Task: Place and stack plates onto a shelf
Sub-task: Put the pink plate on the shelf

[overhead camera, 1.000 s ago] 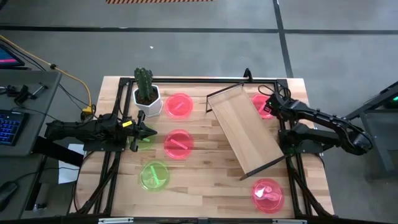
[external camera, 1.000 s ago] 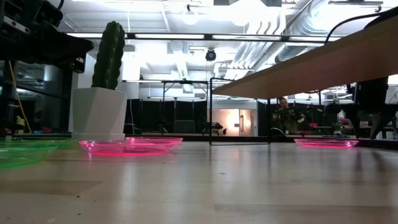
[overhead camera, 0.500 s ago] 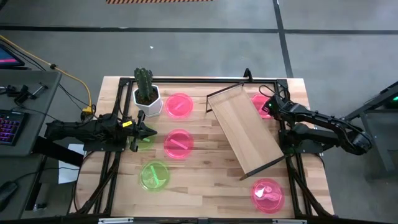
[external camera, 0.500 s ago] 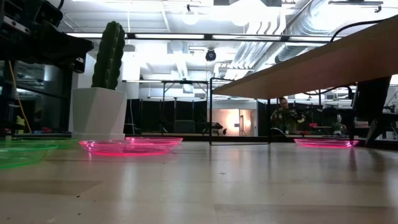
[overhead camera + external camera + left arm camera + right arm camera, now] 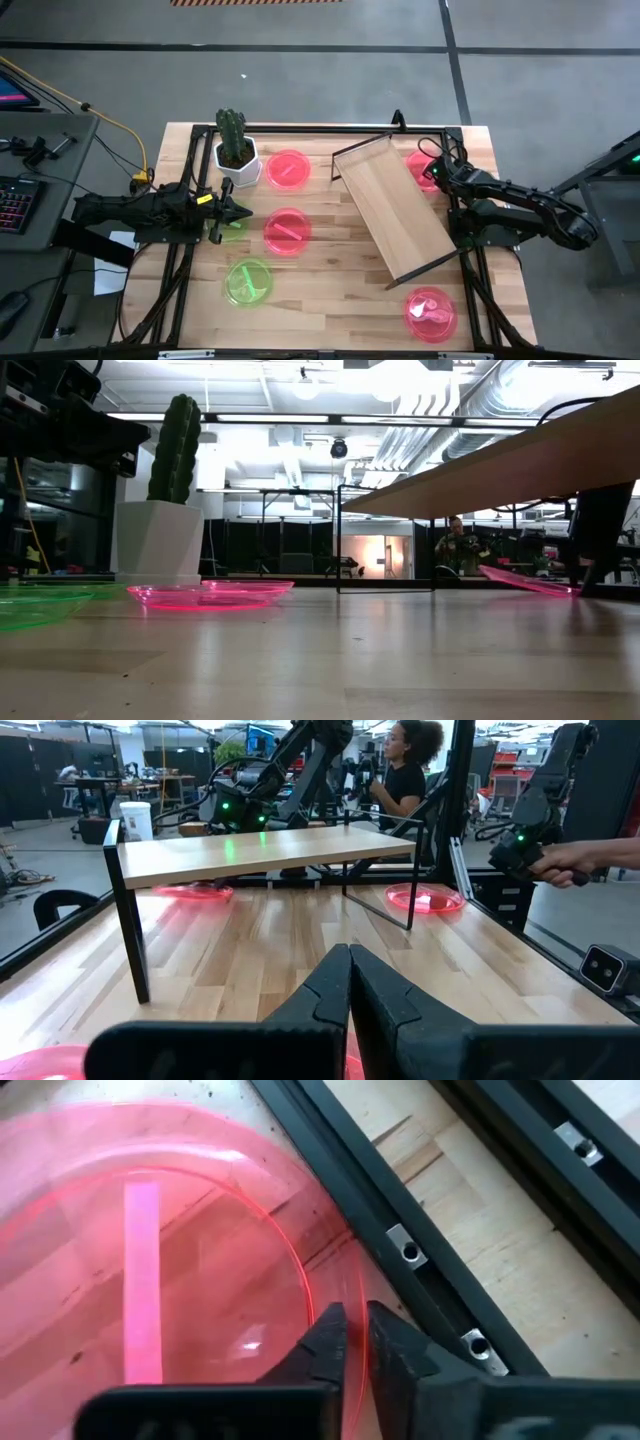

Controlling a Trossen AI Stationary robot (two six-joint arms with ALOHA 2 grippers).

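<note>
R gripper (image 5: 437, 172) is at the far-right corner of the table, fingers (image 5: 330, 1342) pinched together on the rim of the pink plate (image 5: 421, 168) lying there. In the low view that plate (image 5: 528, 580) sits tilted, the edge by the gripper down on the wood and the opposite edge raised, so it looks like a rim grab with the lift not yet begun (my read). Key relation: the shelf (image 5: 392, 207) lies just beside the held plate, toward table center from the R gripper, and its board stands raised on a black wire frame, so the plate has to go up and then inward over the board. The shelf's long axis runs diagonal, from far-center to near-right; the end nearest the R gripper is the far one. The R arm is clearly the closer one to shelf and plate. L gripper (image 5: 237, 212) is over the left-middle of the table, fingers (image 5: 340, 988) closed on nothing, near the cactus pot (image 5: 238, 163), waiting. Other plates are still on the table: pink far-center (image 5: 288, 169), pink mid (image 5: 287, 231), green near-left (image 5: 248, 282), pink near-right (image 5: 431, 312). Nothing is visibly on the shelf board yet.
</note>
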